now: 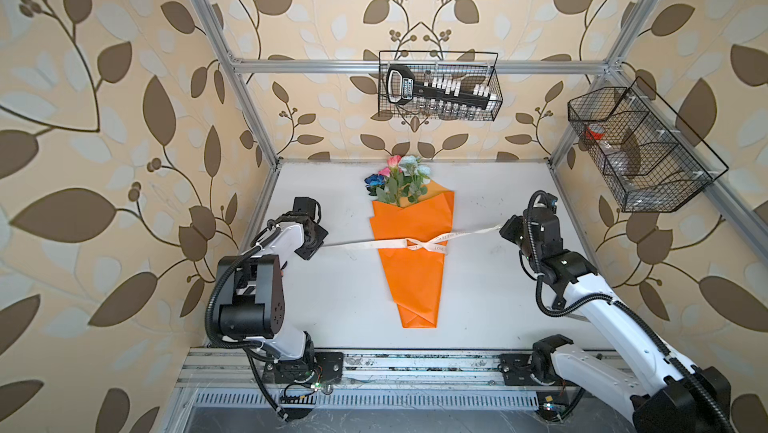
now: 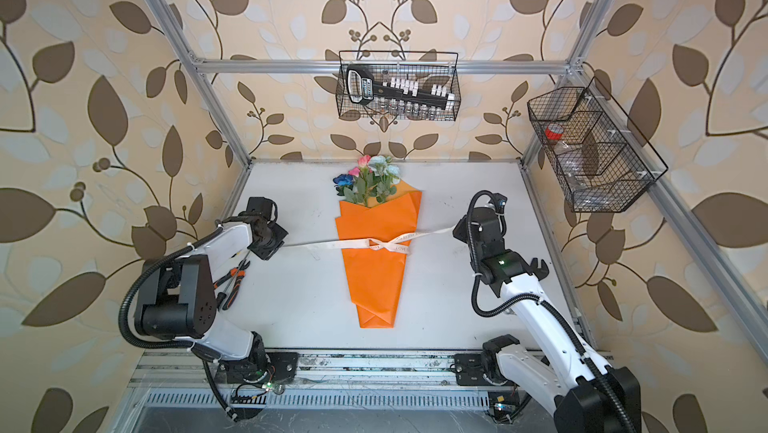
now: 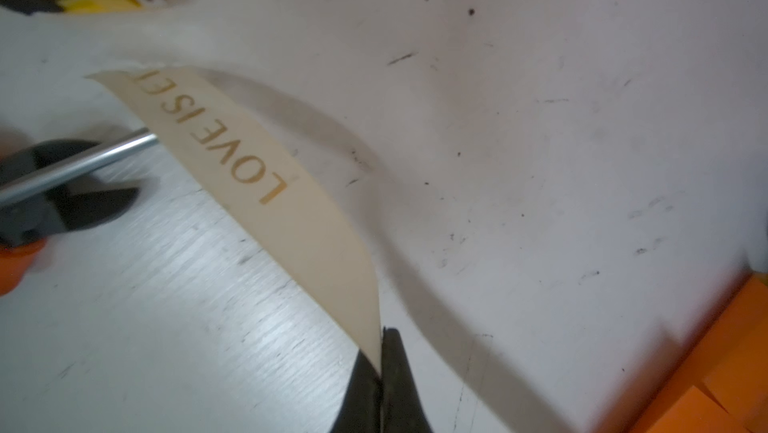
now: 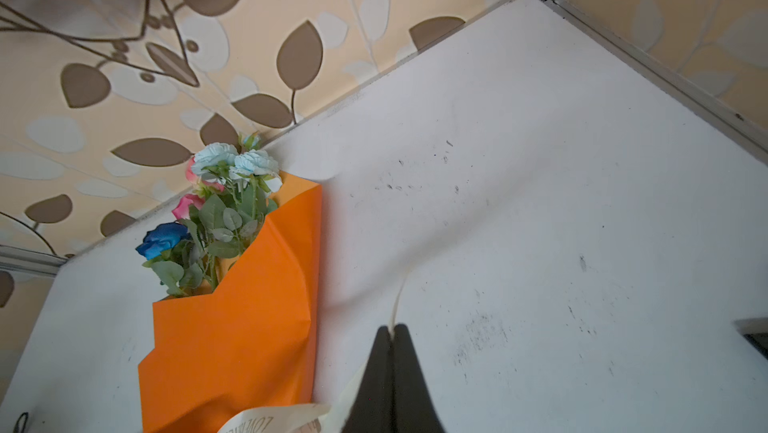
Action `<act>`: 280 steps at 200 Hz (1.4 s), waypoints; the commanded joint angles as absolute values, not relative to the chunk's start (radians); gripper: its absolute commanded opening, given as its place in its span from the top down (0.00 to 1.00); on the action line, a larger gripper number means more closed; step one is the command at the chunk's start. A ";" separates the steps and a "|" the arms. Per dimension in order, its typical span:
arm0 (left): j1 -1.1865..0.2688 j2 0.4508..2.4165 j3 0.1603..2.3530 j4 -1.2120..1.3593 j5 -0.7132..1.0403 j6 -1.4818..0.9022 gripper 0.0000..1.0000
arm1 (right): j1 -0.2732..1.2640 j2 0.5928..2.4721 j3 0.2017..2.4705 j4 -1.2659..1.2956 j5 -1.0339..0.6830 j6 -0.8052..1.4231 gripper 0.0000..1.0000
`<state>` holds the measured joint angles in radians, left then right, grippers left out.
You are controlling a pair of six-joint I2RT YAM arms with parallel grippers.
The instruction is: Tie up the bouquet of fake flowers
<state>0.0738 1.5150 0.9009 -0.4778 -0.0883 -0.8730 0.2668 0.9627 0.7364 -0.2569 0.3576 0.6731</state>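
Note:
The bouquet of fake flowers (image 1: 409, 269) (image 2: 374, 273) lies flat mid-table in both top views, wrapped in orange paper, with pink, pale blue and dark blue blooms (image 1: 399, 177) at the far end. A cream ribbon (image 1: 417, 244) with dark lettering crosses over itself on the wrap. My left gripper (image 1: 321, 244) (image 3: 380, 343) is shut on the ribbon's left end (image 3: 266, 186), left of the wrap. Right of the wrap, my right gripper (image 1: 503, 228) (image 4: 392, 329) is shut on the ribbon's right end (image 4: 397, 298). The ribbon runs nearly taut between them. The right wrist view shows the bouquet (image 4: 232, 327) beside the jaws.
Orange-handled pliers and a screwdriver (image 2: 232, 277) lie on the table by the left arm; the left wrist view shows the pliers (image 3: 62, 202) close by. A wire basket (image 1: 438, 86) with a black tool hangs on the back wall. Another wire basket (image 1: 640, 148) hangs on the right wall.

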 commanded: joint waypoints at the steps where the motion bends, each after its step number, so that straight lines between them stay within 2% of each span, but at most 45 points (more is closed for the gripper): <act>1: 0.104 1.450 0.853 -0.534 -0.167 -0.967 1.00 | 0.239 0.940 0.691 -0.290 0.339 0.706 1.00; 37: 0.167 1.464 0.806 -0.541 -0.162 -0.997 1.00 | 0.093 0.937 0.648 -0.291 0.261 0.715 1.00; 80: 0.235 1.501 0.782 -0.505 -0.122 -0.995 1.00 | -0.118 0.981 0.607 -0.226 0.084 0.699 1.00; 100: 0.263 1.515 0.781 -0.496 -0.113 -0.989 1.00 | -0.159 1.026 0.606 -0.206 0.051 0.691 1.00; 170: 0.423 1.558 0.810 -0.462 -0.049 -0.950 1.00 | -0.332 1.184 0.672 -0.162 0.092 0.641 1.00; 217: 0.502 1.631 0.858 -0.451 0.000 -0.947 1.00 | -0.434 1.369 0.789 -0.141 0.091 0.641 1.00; 280: 0.654 1.675 0.915 -0.441 0.051 -0.920 1.00 | -0.550 1.457 0.971 -0.161 0.159 0.609 1.00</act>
<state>0.5793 1.6409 0.8890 -0.4522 0.1036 -0.9417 -0.4679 1.4319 0.8799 -0.1989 0.0795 0.6338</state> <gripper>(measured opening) 0.048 0.049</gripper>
